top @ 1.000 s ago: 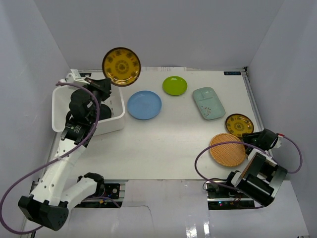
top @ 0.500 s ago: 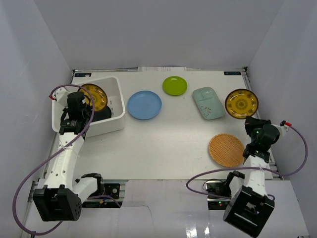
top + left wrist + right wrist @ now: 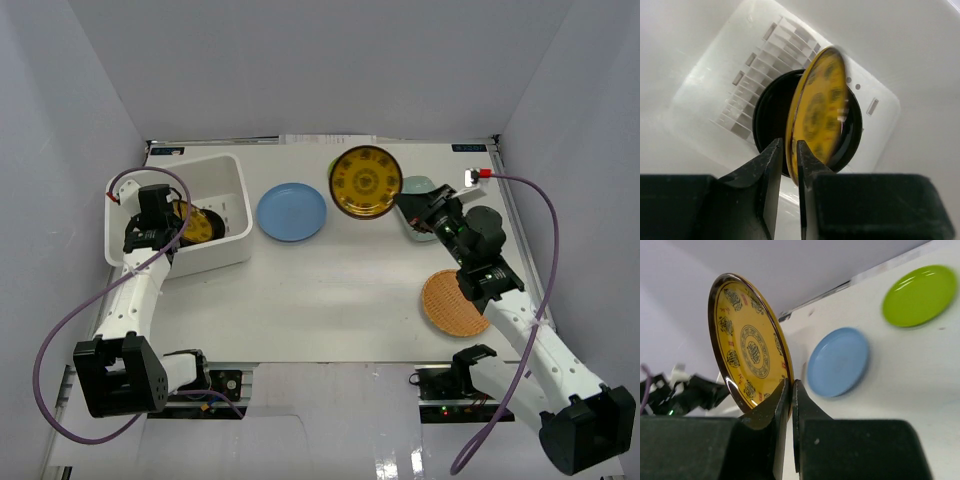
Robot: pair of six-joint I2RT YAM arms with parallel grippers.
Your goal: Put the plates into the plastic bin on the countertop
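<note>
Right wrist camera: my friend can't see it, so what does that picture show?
The right gripper pinches the bottom rim of a gold-and-black patterned plate, holding it up on edge above the white countertop. Behind it a blue plate and a lime green plate lie flat on the countertop.

- 2 gold-and-black patterned plates: one (image 3: 366,182) held up over the table, one (image 3: 193,224) in the bin
- 1 glossy black plate (image 3: 771,107) visible in the bin; a second cannot be told
- 1 blue plate (image 3: 291,211)
- 1 lime green plate (image 3: 920,295)
- 1 pale mint oblong plate (image 3: 417,188), mostly hidden
- 1 tan woven plate (image 3: 452,304)
- 1 white plastic bin (image 3: 226,173)
- 2 robot arms
</note>
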